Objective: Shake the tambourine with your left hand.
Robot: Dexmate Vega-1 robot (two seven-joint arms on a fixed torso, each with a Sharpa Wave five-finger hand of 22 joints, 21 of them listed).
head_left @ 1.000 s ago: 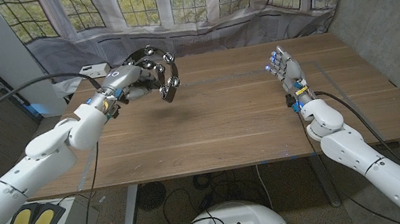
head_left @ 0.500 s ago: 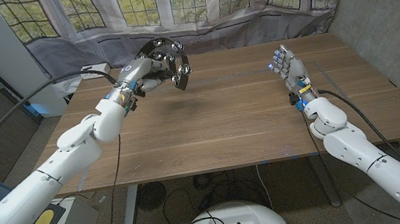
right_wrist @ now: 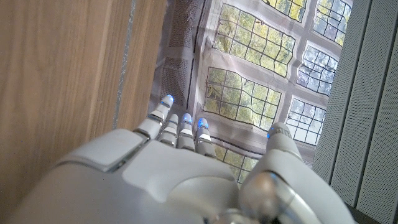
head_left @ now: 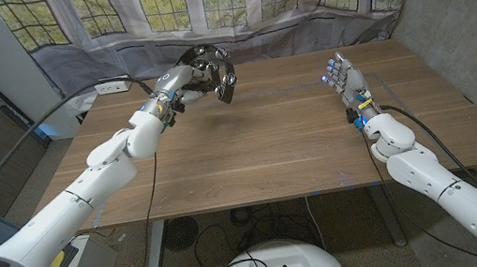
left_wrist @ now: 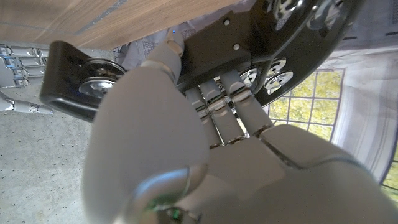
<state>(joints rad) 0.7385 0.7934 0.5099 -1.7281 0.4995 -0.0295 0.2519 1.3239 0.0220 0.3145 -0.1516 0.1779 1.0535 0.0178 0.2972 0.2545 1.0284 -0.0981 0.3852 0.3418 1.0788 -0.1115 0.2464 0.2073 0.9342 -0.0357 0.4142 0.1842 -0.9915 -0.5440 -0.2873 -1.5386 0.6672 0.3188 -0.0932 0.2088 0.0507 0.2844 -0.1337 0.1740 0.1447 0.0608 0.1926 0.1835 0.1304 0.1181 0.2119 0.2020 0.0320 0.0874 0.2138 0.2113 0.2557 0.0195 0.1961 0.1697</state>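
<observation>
My left hand (head_left: 182,83) holds a black tambourine (head_left: 218,72) with silver jingles in the air above the far middle of the wooden table (head_left: 269,148). In the left wrist view my left hand (left_wrist: 205,143) has its fingers wrapped on the tambourine (left_wrist: 261,37) frame, with jingles showing on both sides. My right hand (head_left: 344,82) hovers on its edge above the right side of the table, fingers straight and apart, holding nothing. The right wrist view shows my right hand (right_wrist: 180,168) from behind, fingertips (right_wrist: 185,119) lit blue, pointing at the window.
A grey curtain (head_left: 253,41) and leaded windows run behind the table's far edge. A white object (head_left: 108,85) lies at the table's far left corner. A grey wall (head_left: 476,13) stands on the right. Cables trail along both arms.
My left arm has swung the tambourine to the right and further out over the table across the frames. The right hand has stayed where it was.
</observation>
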